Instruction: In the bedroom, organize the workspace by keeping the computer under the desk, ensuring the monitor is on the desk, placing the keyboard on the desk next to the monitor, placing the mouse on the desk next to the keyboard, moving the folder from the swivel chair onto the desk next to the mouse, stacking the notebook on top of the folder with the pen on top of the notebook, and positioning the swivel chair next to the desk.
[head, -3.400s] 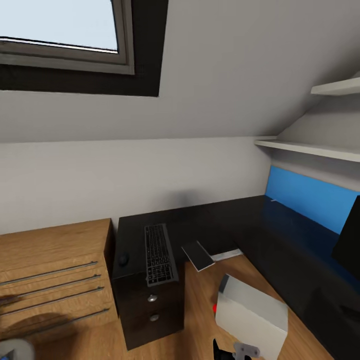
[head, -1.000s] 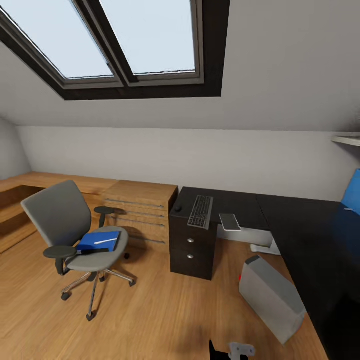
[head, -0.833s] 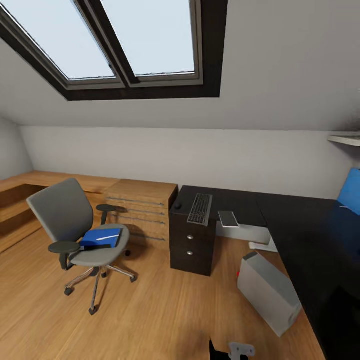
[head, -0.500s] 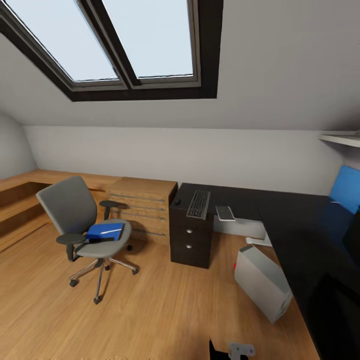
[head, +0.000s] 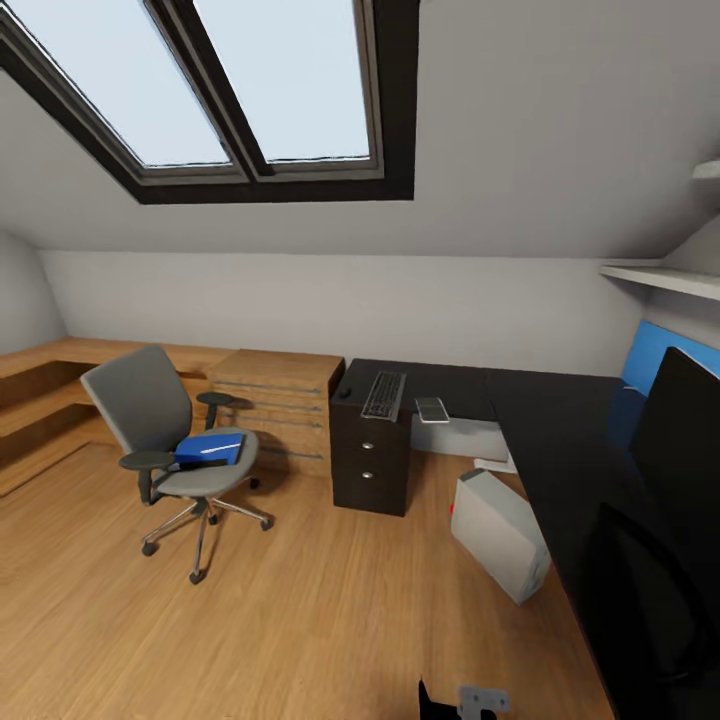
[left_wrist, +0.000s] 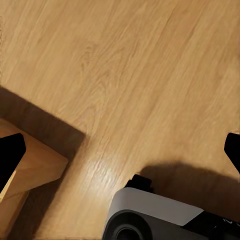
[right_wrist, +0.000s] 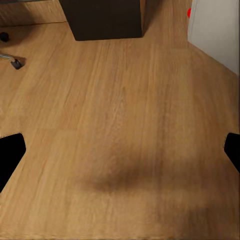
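**Robot stands back in room, folder waiting on chair**

One thin bright-blue rectangular folder (head: 209, 448) lies flat on the seat of one grey swivel chair w/ black armrests & chrome star base (head: 172, 452), left, well apart from the long black L-shaped desk (head: 520, 410). A thin pale item rests on the folder, too small to identify. Folder prob light, stiff-ish, slick; best pinched at an edge overhanging the seat, chair may roll if pushed. On desk far end: one slim dark keyboard (head: 383, 395), small flat pad beside it. One black-fronted monitor (head: 683, 442) at right. One pale grey tower computer (head: 497, 533) tilted on wood floor by the desk, bulky, prob needs 2 hands. Left gripper (left_wrist: 120, 150) & right gripper (right_wrist: 120, 150): fingertips wide apart, nothing between them, over bare floor
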